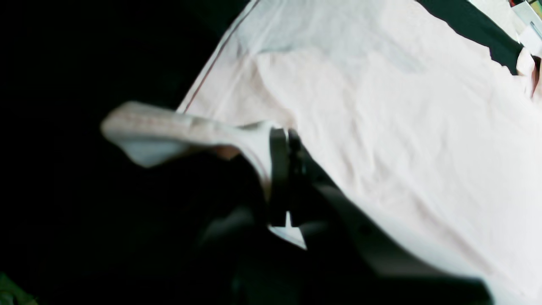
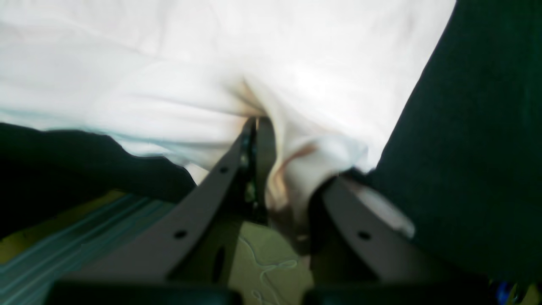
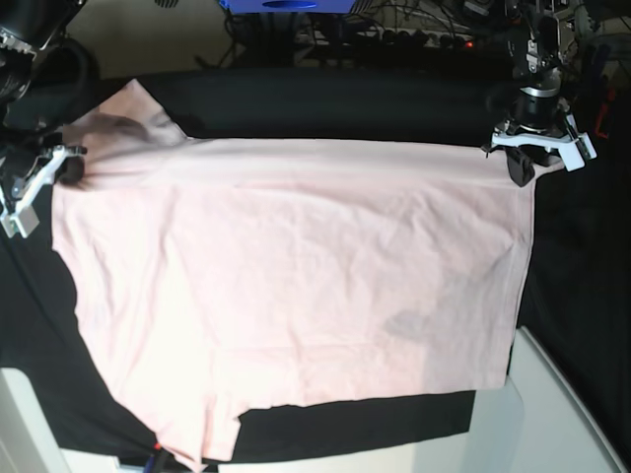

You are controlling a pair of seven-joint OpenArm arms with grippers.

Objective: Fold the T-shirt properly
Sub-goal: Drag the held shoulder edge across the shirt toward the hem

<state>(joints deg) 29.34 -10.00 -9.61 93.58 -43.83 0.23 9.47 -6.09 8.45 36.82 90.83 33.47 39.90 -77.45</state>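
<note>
The pale pink T-shirt (image 3: 296, 276) lies spread out flat, plain side up, across the black table cloth (image 3: 345, 108). My left gripper (image 3: 520, 169) stands at the shirt's far right corner. In the left wrist view its jaws (image 1: 284, 135) are shut on a lifted hem edge of the T-shirt (image 1: 402, 127). My right gripper (image 3: 67, 169) is at the shirt's far left edge, below a sleeve. In the right wrist view it (image 2: 256, 123) is shut on bunched fabric of the T-shirt (image 2: 211, 63). No lettering shows.
White surfaces stick out under the cloth at the front right (image 3: 562, 414) and front left (image 3: 25, 424). A blue box (image 3: 286, 5) and cables sit behind the table. Tan floor (image 2: 262, 262) shows below the right gripper.
</note>
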